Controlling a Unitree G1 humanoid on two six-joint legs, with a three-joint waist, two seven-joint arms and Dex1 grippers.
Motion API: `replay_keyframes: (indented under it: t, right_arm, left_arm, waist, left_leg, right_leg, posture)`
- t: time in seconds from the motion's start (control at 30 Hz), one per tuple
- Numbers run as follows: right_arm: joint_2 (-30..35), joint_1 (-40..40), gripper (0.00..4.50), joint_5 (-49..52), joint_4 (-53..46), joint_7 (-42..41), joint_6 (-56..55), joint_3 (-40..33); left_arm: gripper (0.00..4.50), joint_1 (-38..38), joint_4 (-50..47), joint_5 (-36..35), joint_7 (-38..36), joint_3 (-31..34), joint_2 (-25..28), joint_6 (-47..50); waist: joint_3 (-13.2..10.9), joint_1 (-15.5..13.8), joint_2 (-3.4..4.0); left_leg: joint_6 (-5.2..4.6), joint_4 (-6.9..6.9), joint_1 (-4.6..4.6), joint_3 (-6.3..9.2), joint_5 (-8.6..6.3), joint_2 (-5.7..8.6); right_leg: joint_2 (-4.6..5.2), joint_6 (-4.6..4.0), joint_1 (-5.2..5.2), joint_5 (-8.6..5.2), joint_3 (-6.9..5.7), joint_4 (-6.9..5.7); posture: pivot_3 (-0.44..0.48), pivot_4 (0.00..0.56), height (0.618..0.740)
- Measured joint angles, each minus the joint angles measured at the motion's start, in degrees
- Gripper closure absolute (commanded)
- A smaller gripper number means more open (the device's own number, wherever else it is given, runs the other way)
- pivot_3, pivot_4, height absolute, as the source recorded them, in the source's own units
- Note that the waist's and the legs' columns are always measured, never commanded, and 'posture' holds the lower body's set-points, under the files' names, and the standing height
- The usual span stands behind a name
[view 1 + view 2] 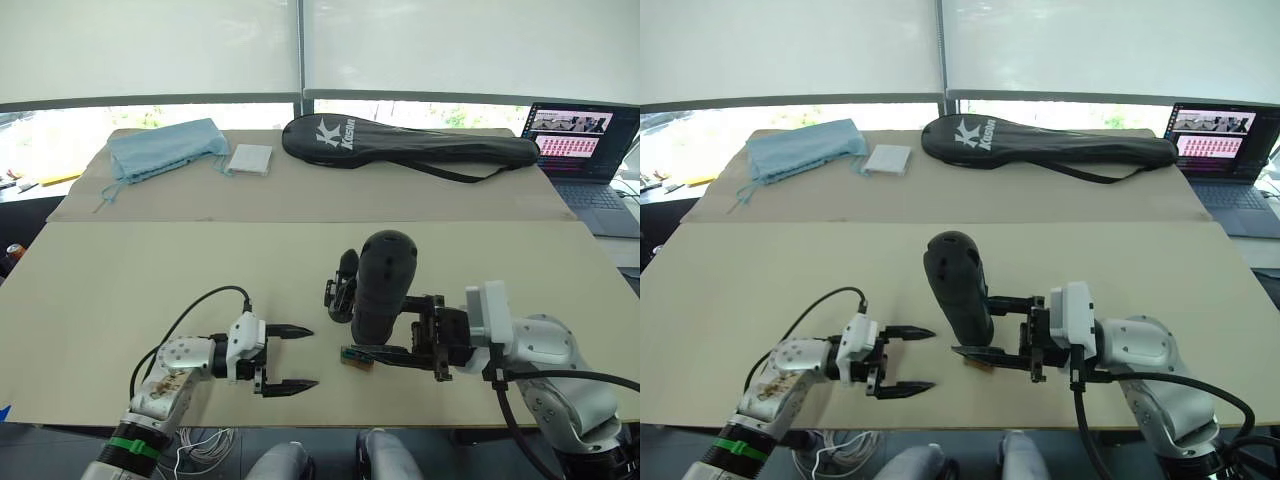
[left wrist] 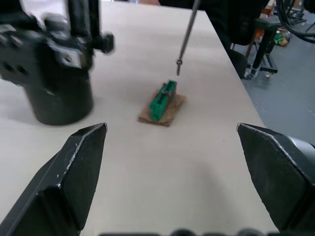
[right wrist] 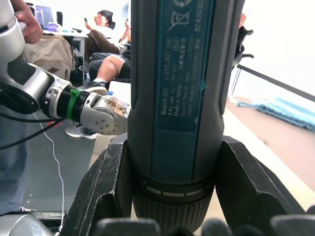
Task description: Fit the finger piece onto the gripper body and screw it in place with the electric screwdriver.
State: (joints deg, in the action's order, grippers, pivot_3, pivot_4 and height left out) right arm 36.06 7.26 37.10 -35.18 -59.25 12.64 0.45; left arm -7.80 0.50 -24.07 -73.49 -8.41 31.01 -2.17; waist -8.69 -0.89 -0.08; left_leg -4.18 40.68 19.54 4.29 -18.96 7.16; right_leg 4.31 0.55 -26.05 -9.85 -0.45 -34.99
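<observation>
My right gripper (image 1: 378, 325) is shut on the electric screwdriver (image 1: 383, 280), a thick dark cylinder held nearly upright with its rounded end up. Its thin metal bit (image 2: 184, 39) points down and ends just above the table beside a small green-brown block (image 2: 165, 98). The gripper body (image 1: 343, 285), a chunky black block with a pointed finger sticking up, stands on the table just left of the screwdriver. To the left of the block my left gripper (image 1: 305, 357) moves low over the table, open and holding nothing. The finger piece is visible.
A black racket bag (image 1: 400, 143) lies across the far side of the table, with a blue cloth (image 1: 165, 148) and a white pad (image 1: 249, 159) to its left. An open laptop (image 1: 585, 150) sits at the far right. People sit beyond the table (image 3: 110, 29).
</observation>
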Motion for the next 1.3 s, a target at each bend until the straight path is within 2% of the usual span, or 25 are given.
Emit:
replay_keyframes:
  t: [0.27, 0.6, 0.93, 1.3]
  right_arm:
    - [3.22, 2.67, 2.58, 5.34, -1.44, 2.94, 3.76, -5.00]
    - [5.47, 11.03, 2.58, 12.96, -0.10, 6.38, 8.40, -10.59]
    - [4.66, 18.81, 2.58, 15.35, 5.94, 8.95, 11.30, -10.84]
    - [1.50, 26.48, 2.58, 14.71, 12.22, 9.76, 13.51, -7.72]
  left_arm:
    - [0.00, -0.90, -3.37, -5.68, 0.28, 5.33, 1.18, 4.19]
    - [0.00, -5.96, -4.24, -9.07, 0.48, 7.44, 1.18, 9.21]
    - [0.00, -10.51, -4.05, -9.54, 2.36, 7.47, 0.28, 11.27]
    - [0.00, -13.18, -1.61, -6.38, 4.89, 7.39, -1.92, 10.38]
  waist:
    - [-0.03, 0.11, -0.04]
    - [-0.05, 0.13, -0.08]
    - [-0.06, 0.21, -0.09]
    - [-0.06, 0.19, -0.09]
  left_leg:
    - [0.00, 0.00, 0.06, 0.00, 0.00, -0.01]
    - [0.00, 0.00, 0.14, 0.00, 0.00, -0.01]
    - [-0.01, 0.00, 0.23, 0.00, 0.01, 0.00]
    - [-0.01, 0.04, 0.30, 0.01, 0.02, -0.01]
  right_leg:
    - [-0.01, -0.01, -0.06, 0.00, -0.05, -0.01]
    - [0.00, -0.02, -0.11, 0.01, -0.05, 0.01]
    - [0.00, -0.06, -0.19, 0.03, -0.04, 0.01]
    - [0.01, -0.08, -0.24, 0.05, -0.04, 0.01]
  posture:
    - [0.000, 0.150, 0.740]
    - [0.000, 0.150, 0.740]
    - [0.000, 0.150, 0.740]
    - [0.000, 0.150, 0.740]
